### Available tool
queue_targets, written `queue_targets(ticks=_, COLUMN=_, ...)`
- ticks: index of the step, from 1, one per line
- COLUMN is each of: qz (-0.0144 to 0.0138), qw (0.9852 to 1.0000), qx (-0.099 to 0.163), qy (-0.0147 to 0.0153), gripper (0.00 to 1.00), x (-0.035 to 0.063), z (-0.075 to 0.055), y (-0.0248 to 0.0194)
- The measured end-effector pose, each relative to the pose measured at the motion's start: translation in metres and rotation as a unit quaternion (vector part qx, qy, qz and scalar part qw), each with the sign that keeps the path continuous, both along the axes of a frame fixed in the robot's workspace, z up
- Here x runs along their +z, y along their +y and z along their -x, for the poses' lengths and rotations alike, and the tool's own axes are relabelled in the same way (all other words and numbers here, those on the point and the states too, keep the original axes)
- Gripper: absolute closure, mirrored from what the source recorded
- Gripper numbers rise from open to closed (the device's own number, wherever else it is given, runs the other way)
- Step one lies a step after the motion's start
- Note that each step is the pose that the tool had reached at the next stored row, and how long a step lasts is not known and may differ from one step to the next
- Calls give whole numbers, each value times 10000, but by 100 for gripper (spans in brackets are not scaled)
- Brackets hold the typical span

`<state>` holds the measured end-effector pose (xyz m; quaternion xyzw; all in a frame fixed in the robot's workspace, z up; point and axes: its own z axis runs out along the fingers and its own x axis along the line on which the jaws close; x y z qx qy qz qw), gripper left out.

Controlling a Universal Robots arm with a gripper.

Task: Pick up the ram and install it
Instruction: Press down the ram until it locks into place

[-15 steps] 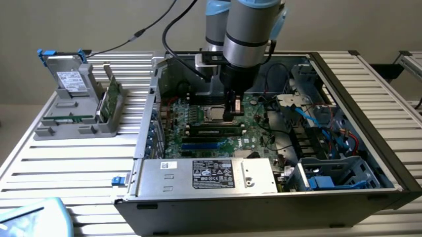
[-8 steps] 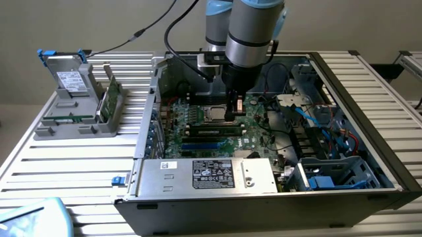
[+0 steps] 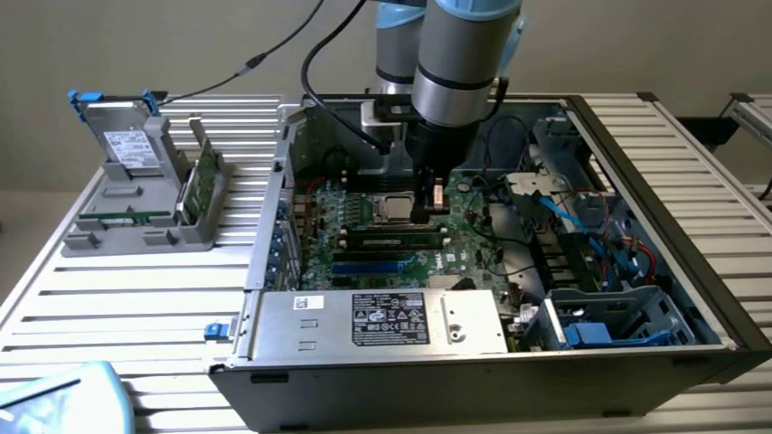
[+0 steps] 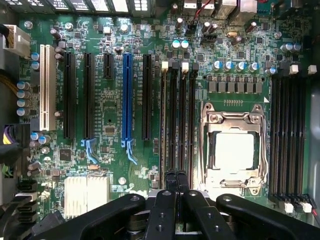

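My gripper (image 3: pixel 422 215) reaches down into the open computer case (image 3: pixel 675 181), just above the black memory slots (image 3: pixel 389 239) next to the processor socket (image 3: pixel 389 209). In the wrist view its black fingers (image 4: pixel 167 200) are pressed together, and the gripper (image 4: pixel 176 176) has nothing visible between them. It sits over the memory slots (image 4: pixel 178 120) beside the socket (image 4: pixel 232 150). A long narrow green strip, which looks like the ram (image 3: pixel 121 216), lies along the front of the grey rack (image 3: pixel 133 231) on the exterior view's left, well away from the gripper.
The rack also holds a grey drive with a white label (image 3: pixel 130 149) and a wider green card (image 3: pixel 208 176). Inside the case are the power supply (image 3: pixel 380 321), blue and red cables (image 3: pixel 603 226), drive bays (image 3: pixel 609 321) and several expansion slots (image 4: pixel 127 95).
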<state>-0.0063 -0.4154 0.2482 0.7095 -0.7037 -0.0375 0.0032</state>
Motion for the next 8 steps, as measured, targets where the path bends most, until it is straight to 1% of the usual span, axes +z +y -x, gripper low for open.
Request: queue_targets(ticks=8, qz=1, qw=10000, qx=0, qy=0, gripper=89, x=-31, z=0, y=-3)
